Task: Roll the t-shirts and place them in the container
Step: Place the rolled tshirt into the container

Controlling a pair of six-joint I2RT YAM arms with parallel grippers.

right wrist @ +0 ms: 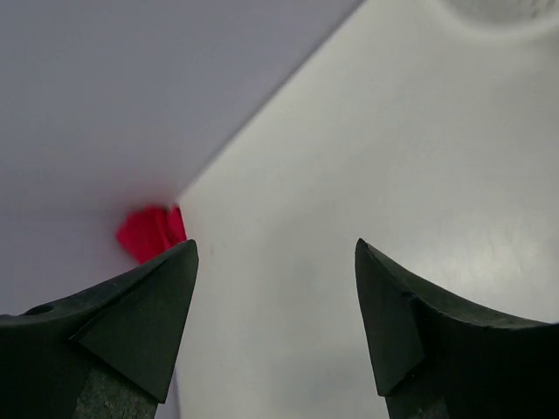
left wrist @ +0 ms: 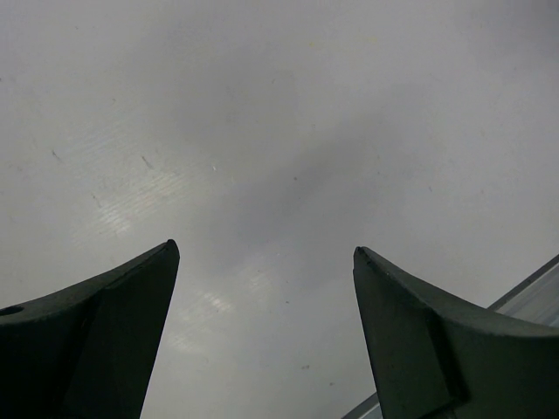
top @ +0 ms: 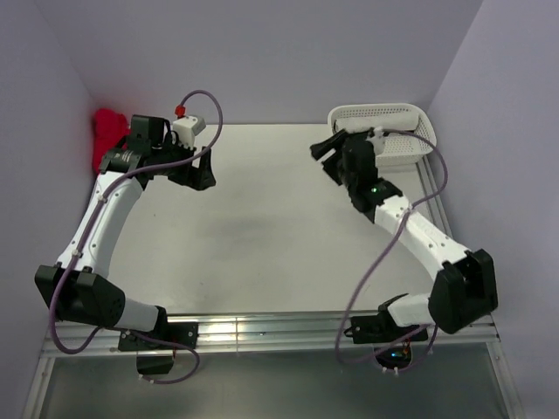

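Red cloth (top: pixel 109 131) lies bunched in the far left corner of the tabletop (top: pixel 271 236), pressed against the lilac wall (top: pixel 262 52). Just right of it we see our left tool (top: pixel 208 170) over the far left part of the tabletop, its dark fingers pointing right. In the left wrist view both fingers (left wrist: pixel 105 332) stand wide apart. Only pale, faintly scratched tabletop shows between them, so this tool holds nothing. A strip of metal rail (left wrist: pixel 533 301) cuts across the lower right corner of that view.

Our right tool (top: pixel 325 157) is over the far right part of the tabletop, just near and left of the white basket (top: pixel 410 144), which stands in the far right corner. This tool faces left across the tabletop. Its wrist view looks along the surface to the wall and finds the cloth (right wrist: pixel 150 231) small in the corner, just above one finger (right wrist: pixel 131 323). These fingers are also spread wide, with nothing gripped between them. A blurred white edge of the basket (right wrist: pixel 502 9) shows at the top of that view.

We cannot tell how high either tool hangs above the surface. The red cloth and the white roll in the basket may be the shirts.
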